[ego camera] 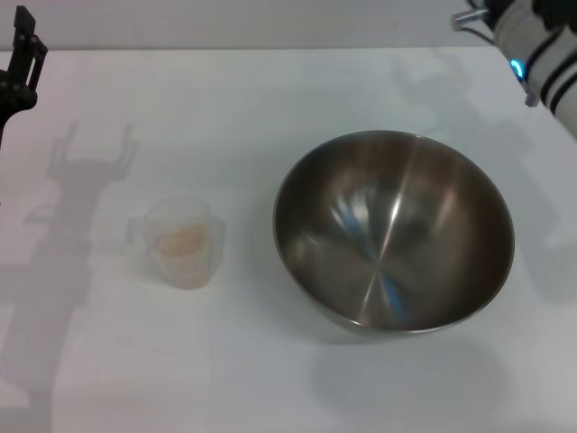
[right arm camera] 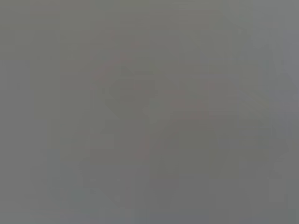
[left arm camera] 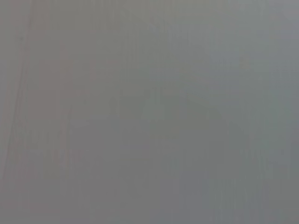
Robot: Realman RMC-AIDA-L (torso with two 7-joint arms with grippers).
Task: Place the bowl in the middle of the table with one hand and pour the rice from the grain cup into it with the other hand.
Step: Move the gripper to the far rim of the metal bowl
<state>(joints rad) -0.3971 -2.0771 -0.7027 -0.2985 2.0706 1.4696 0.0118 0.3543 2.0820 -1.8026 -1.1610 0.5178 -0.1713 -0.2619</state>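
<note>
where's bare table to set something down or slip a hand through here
Bare table runs along the far side beyond the grain cup and bowl, and along the near edge in front of both. The strip between cup and bowl is narrower. The left claw and right arm crowd the far corners.

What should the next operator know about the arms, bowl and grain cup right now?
Left gripper: far left table edge, holding nothing.
Right arm: far right corner, gripper not visible.
Bowl: empty, on the table, right of centre.
Grain cup: upright left of the bowl, apart from it, rice inside.
Wrist views show nothing usable.
Done: nothing certain.
Left: centre the bowl, grasp the cup, pour.
</note>
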